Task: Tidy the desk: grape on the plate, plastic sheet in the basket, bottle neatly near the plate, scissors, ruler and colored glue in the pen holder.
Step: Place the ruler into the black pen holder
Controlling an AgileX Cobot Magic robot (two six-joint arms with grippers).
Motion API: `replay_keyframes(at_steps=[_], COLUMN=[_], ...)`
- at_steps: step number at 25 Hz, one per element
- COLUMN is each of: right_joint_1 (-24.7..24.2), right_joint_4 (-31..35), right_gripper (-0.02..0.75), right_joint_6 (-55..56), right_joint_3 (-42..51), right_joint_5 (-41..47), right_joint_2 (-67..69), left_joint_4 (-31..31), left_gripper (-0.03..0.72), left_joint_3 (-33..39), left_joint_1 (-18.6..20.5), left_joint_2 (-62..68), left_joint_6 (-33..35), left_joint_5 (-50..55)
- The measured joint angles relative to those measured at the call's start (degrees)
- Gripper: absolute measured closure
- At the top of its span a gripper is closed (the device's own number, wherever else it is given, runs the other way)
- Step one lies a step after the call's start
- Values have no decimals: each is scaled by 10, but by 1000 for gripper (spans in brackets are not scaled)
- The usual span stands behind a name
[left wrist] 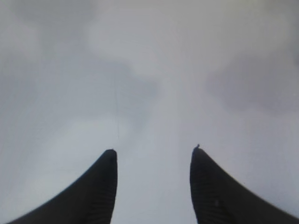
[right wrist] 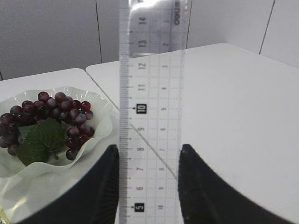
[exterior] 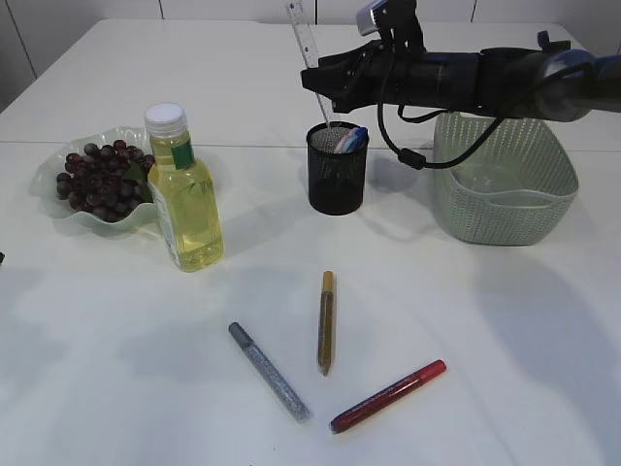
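My right gripper (exterior: 325,85) (right wrist: 147,147) is shut on the edges of a clear ruler (exterior: 302,27) (right wrist: 149,70). The ruler stands tilted with its lower end in the black mesh pen holder (exterior: 337,175). Scissors handles (exterior: 351,141) stick out of the holder. Dark grapes (exterior: 97,180) (right wrist: 56,112) lie on the pale green plate (exterior: 47,189) (right wrist: 100,126). A bottle of yellow liquid (exterior: 184,199) stands upright beside the plate. Silver (exterior: 269,371), gold (exterior: 327,321) and red (exterior: 388,396) glue pens lie on the table. My left gripper (left wrist: 154,151) is open and empty over bare table.
A pale green woven basket (exterior: 505,194) stands right of the pen holder, under my right arm. The left arm does not show in the exterior view.
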Motion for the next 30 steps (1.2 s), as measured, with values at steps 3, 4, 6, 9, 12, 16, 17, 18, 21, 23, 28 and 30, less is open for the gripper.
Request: replay_keyframes(at_steps=[3, 4, 6, 9, 12, 16, 17, 18, 21, 23, 28, 30], right_joint_1=[0, 0, 0, 0, 0, 0, 0, 0, -1, -1, -1, -1], right_joint_4=[0, 0, 1, 1, 1, 3, 3, 3, 3, -2, -178, -307], right_gripper=[435, 434, 431, 419, 381, 275, 262, 252, 241, 238, 237, 237], right_joint_6=[21, 28, 37, 42, 47, 62, 66, 70, 108, 159, 365, 493], right_joint_3=[-1, -1, -1, -2, -2, -2, -2, -2, -2, -2, -2, -2], right_joint_5=[-1, -1, -4, -8, -9, -9, -9, -9, -10, -13, -65, -61], right_joint_2=[3, 5, 12, 22, 23, 23, 23, 23, 23, 19, -51, -91], left_joint_4=[1, 1, 1, 1, 1, 1, 1, 1, 2, 3, 15, 17], left_gripper=[316, 316, 316, 316, 316, 316, 316, 316, 316, 316, 316, 316], left_joint_3=[0, 0, 0, 0, 0, 0, 0, 0, 0, 0, 0, 0], left_joint_1=[0, 0, 0, 0, 0, 0, 0, 0, 0, 0, 0, 0], left_joint_2=[0, 0, 0, 0, 0, 0, 0, 0, 0, 0, 0, 0], left_joint_6=[0, 0, 0, 0, 0, 0, 0, 0, 0, 0, 0, 1], left_joint_5=[0, 1, 1, 2, 3, 3, 3, 4, 5, 5, 18, 20])
